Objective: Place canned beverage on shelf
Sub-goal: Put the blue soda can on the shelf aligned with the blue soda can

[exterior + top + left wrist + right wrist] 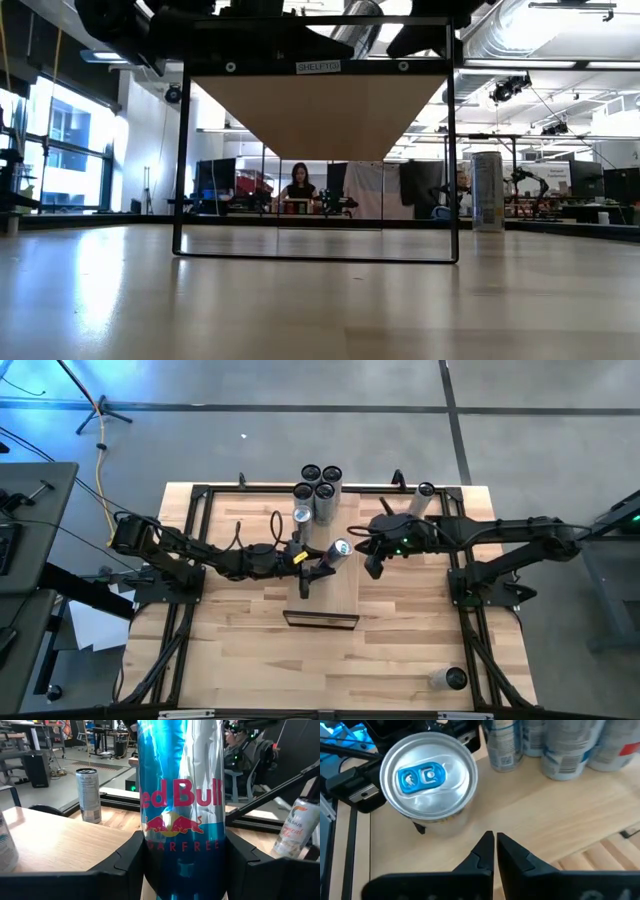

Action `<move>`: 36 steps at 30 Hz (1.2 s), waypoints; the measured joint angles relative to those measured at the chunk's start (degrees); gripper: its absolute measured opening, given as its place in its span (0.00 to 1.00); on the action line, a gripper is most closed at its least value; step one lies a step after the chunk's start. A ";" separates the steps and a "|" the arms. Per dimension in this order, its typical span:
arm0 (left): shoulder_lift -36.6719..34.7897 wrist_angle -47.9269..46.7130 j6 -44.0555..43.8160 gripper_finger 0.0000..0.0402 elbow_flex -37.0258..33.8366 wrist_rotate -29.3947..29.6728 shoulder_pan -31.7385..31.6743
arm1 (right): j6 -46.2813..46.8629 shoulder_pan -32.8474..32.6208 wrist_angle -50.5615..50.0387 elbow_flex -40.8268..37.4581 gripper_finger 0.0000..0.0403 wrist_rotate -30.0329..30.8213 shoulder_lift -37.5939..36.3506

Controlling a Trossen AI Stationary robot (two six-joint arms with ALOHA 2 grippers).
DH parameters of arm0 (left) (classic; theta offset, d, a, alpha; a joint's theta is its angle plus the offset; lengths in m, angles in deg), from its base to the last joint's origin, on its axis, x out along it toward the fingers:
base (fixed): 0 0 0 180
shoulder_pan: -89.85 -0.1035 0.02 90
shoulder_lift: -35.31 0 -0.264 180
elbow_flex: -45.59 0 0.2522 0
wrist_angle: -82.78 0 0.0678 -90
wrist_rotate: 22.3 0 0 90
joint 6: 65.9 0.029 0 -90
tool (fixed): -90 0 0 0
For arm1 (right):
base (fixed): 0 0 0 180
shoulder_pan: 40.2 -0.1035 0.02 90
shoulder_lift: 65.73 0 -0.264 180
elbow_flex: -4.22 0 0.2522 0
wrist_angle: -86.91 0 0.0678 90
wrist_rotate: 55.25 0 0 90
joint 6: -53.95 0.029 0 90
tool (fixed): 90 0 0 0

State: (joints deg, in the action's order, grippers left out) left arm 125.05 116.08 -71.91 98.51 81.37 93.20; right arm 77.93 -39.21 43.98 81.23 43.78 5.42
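Your left gripper [322,565] has its jaws clamped on the Red Bull can [338,550], over the shelf [322,595] around the middle of its right edge; releasing remains. Your right gripper [372,567], at 3 o'clock, has its jaws closed, empty.

From my station: butcher-block surface [250,650] carrying the pale shelf [330,585]; five upright cans [318,490] clustered at the shelf's far end; one can [448,679] standing near the surface's front-right corner.
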 joint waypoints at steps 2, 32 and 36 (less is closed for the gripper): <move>0.00 -0.25 1.04 0.39 0.00 0.03 0.00 | -0.01 -0.01 0.53 0.00 0.00 -0.59 0.62; -0.02 -2.21 4.13 0.54 0.13 0.42 0.06 | 1.69 0.00 7.47 0.00 0.00 -6.12 0.37; -0.02 -2.20 4.12 0.54 0.11 0.44 0.07 | 1.69 0.00 7.42 0.00 0.00 -6.32 0.37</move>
State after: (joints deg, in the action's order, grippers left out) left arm 125.02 113.88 -67.79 98.62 81.81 93.27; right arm 79.62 -39.21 51.40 81.23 37.46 5.80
